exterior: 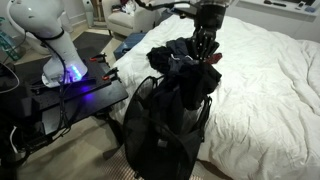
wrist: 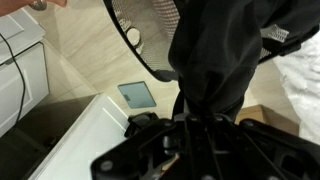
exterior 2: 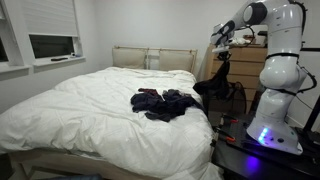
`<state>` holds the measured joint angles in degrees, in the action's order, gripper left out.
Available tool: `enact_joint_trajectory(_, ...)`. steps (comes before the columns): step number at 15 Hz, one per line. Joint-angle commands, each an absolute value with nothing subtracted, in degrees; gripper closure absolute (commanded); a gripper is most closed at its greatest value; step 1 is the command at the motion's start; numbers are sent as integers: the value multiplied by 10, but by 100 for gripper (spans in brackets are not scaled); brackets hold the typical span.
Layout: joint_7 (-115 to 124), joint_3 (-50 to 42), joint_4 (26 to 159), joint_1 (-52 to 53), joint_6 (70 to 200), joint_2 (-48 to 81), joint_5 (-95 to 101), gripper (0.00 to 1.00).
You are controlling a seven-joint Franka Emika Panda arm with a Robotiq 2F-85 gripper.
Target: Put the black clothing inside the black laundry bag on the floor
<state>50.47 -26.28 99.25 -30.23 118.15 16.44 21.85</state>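
Wrist view, jaws clenched on black clothing [wrist: 215,50], hanging above open black laundry bag [exterior: 160,135], beside white bed [exterior: 270,80]

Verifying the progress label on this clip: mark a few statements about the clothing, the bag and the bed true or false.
1. The gripper has its fingers closed on black clothing. True.
2. That clothing hangs above the laundry bag. True.
3. No clothes are on the bed. False: a dark pile lies on the white cover.
4. The laundry bag sits on top of the bed. False: it stands beside the bed, on the floor.
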Motion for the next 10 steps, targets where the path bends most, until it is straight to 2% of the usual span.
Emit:
enact_joint_trajectory(1,428,-270,989,-307,1186,209,172,99)
enact_joint_trajectory(10,327,-278,974,-317,1164,308,127,99)
